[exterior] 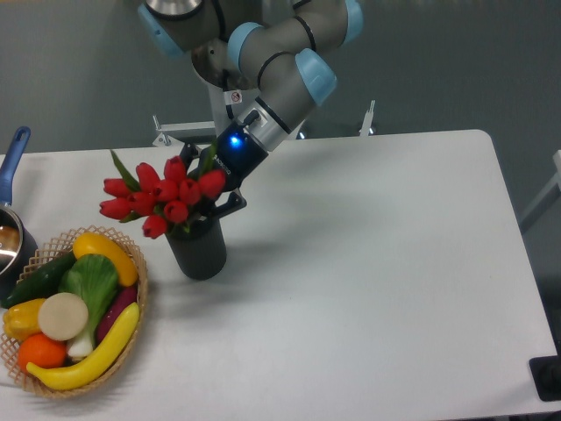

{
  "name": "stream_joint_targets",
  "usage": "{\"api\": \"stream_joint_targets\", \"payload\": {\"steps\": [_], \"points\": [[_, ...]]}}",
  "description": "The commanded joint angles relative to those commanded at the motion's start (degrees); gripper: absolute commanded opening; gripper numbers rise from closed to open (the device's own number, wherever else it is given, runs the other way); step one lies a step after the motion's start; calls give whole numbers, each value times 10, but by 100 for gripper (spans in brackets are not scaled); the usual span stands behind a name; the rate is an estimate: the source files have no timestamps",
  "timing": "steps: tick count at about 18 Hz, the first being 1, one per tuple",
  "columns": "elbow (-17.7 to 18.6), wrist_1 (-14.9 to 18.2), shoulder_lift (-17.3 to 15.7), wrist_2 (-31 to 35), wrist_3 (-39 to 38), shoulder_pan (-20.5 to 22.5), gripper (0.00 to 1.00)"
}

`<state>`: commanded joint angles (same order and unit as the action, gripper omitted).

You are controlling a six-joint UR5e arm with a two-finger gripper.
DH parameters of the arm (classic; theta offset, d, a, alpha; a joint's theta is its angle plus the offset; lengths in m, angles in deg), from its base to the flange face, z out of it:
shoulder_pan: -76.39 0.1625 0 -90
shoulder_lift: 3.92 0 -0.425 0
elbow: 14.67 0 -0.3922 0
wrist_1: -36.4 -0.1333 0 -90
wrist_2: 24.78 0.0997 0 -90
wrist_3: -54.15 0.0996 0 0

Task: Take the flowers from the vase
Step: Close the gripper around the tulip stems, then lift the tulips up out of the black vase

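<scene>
The vase (198,249) stands on the white table (368,263), and everything else sits around it. The flowers (162,195) are in its mouth, their red buds leaning out to the left above the rim. The hand (213,203) has its dark fingers down among the stems just above the vase's rim on the right side; one finger (230,206) shows beside the buds, and whether the hand grips the stems cannot be told. Left of the vase lies a wicker basket (140,289) of fruit and vegetables, and farther left a blue-handled pot (12,158).
</scene>
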<state>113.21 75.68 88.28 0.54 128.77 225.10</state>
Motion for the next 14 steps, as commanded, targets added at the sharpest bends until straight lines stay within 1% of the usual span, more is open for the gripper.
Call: {"api": "stream_joint_targets", "payload": {"steps": [8,10,12,14], "points": [[-14,0,-44,-30,-90,16,0],[-25,1,-53,-51,-120,18,0],[-39,0,-60,-61,-154,32,0],[-61,3,-64,-73,-205,40,0]]}}
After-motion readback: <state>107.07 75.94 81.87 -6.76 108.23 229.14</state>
